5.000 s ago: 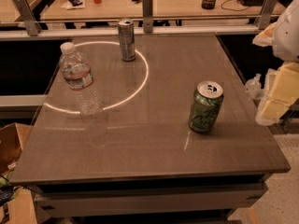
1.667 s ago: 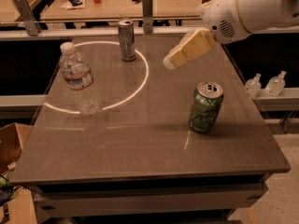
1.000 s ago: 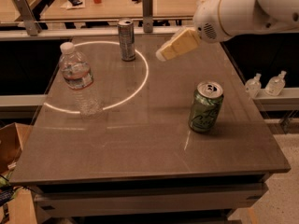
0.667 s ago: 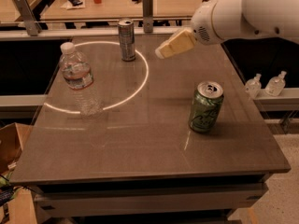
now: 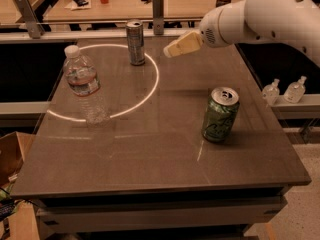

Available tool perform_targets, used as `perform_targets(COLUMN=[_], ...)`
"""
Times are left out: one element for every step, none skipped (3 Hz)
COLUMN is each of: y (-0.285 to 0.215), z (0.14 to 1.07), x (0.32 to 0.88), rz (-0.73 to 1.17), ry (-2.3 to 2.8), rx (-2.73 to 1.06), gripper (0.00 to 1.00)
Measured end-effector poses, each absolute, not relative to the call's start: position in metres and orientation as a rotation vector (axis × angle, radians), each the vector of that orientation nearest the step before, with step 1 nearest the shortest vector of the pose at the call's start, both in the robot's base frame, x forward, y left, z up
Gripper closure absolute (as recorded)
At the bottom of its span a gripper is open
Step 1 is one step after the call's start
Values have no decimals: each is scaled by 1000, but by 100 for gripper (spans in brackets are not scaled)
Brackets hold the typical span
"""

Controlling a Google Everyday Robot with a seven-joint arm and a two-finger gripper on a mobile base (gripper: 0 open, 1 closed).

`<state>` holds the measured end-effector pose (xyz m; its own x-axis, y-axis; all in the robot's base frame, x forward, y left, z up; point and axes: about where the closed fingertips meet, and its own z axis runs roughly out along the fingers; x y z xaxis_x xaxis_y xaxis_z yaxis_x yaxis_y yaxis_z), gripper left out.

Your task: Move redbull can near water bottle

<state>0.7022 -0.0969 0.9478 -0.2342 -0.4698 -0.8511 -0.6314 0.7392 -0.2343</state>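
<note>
1. The redbull can [image 5: 135,42] stands upright at the far side of the table [image 5: 150,154], a little left of the middle. It is just inside the far edge of a bright ring of light [image 5: 156,79] on the top. Nothing touches it.
2. The gripper [image 5: 181,44] hangs above the table to the right of this can, near it but apart, and points toward it. We judge that it is held sideways like this because the can is slim and tall, and a grasp from the side suits it. How wide the gripper stands we cannot tell.
3. The water bottle [image 5: 85,86] stands upright at the left, nearer than the can, close to the near-left arc of the ring. Can and bottle are apart, so we judge that the move is not yet done.
4. A green can [image 5: 220,115] stands upright on the right half, well apart from both. We think it does not block the way from can to bottle.
5. Two small bottles [image 5: 272,91] stand on a ledge to the right of the table.
</note>
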Motion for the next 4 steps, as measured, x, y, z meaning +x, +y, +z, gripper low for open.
perform_targets(y=[-86, -70, -53, -38], z=[929, 914, 906, 895], x=[727, 746, 757, 768], rz=[265, 319, 352, 404], ry=[1907, 1919, 1907, 1835], rx=[-873, -916, -962, -979], gripper=[0, 0, 0, 0])
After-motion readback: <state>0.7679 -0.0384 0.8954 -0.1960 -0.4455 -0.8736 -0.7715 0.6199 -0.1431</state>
